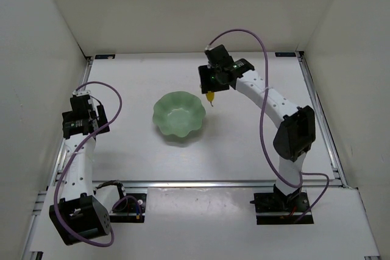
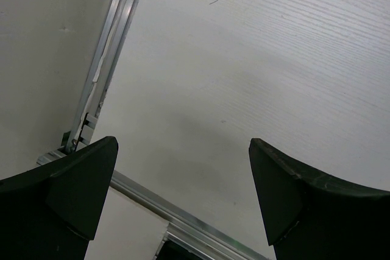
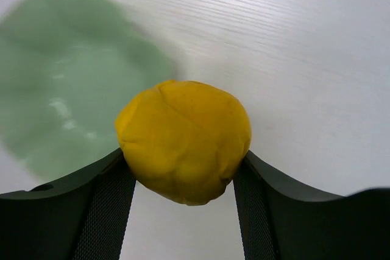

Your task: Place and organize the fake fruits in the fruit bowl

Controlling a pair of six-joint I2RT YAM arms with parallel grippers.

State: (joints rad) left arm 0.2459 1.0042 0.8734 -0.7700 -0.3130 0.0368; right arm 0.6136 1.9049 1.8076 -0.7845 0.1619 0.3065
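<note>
The pale green fruit bowl (image 1: 178,115) with a wavy rim sits at the table's middle and looks empty. My right gripper (image 1: 211,92) is shut on the small yellow pear-shaped fruit (image 1: 211,97), held above the table just right of the bowl's far-right rim. In the right wrist view the fruit (image 3: 184,140) sits pinched between both fingers, with the blurred bowl (image 3: 67,83) to the left below. My left gripper (image 1: 81,127) is open and empty at the table's left side; in the left wrist view its fingers (image 2: 286,193) stand wide apart over bare table.
White walls enclose the table on three sides. A metal rail (image 1: 244,182) runs along the near edge and another (image 2: 113,47) along the left edge. Purple cables loop from both arms.
</note>
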